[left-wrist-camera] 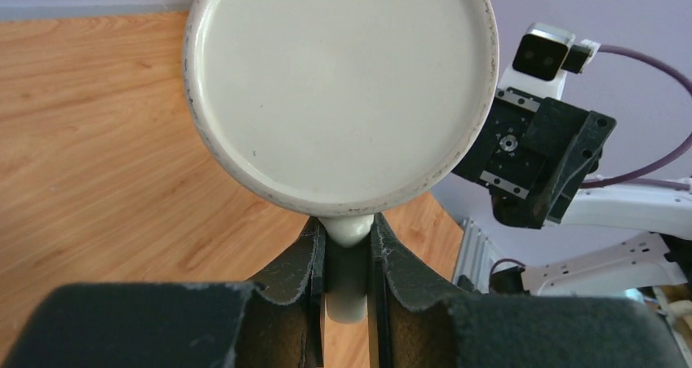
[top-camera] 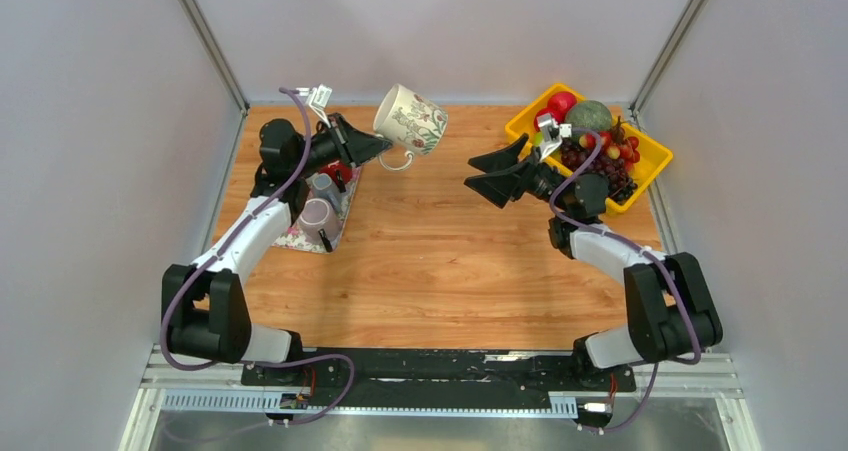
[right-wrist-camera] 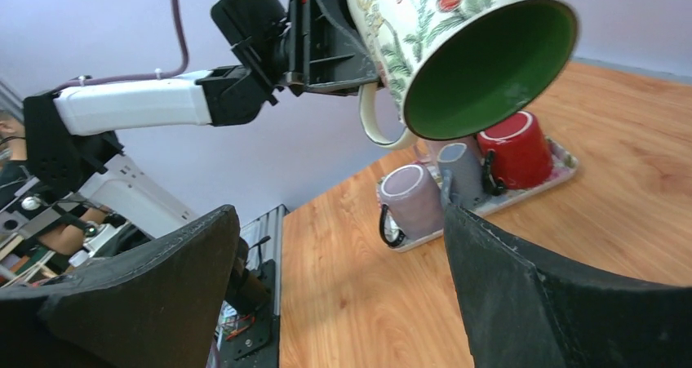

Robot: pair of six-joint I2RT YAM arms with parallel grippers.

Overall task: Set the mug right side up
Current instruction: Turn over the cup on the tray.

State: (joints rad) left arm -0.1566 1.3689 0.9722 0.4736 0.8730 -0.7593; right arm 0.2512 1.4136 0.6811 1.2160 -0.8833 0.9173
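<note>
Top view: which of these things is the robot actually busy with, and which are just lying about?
In the job: floral mug, tilted in the air; left gripper, shut on its handle; right gripper, open, facing it.

Lying about: tray with purple mug, grey mug and red mug; yellow bin of fruit.

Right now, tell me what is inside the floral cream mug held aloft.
The floral cream mug shows only bare green interior, nothing inside; its rim hides the upper inner wall.

Floral cream mug (top-camera: 411,118), green inside, airborne over the table (top-camera: 430,261), slightly left of centre, tipped sideways, mouth facing right, handle pinched in the left claw (top-camera: 386,152).
</note>
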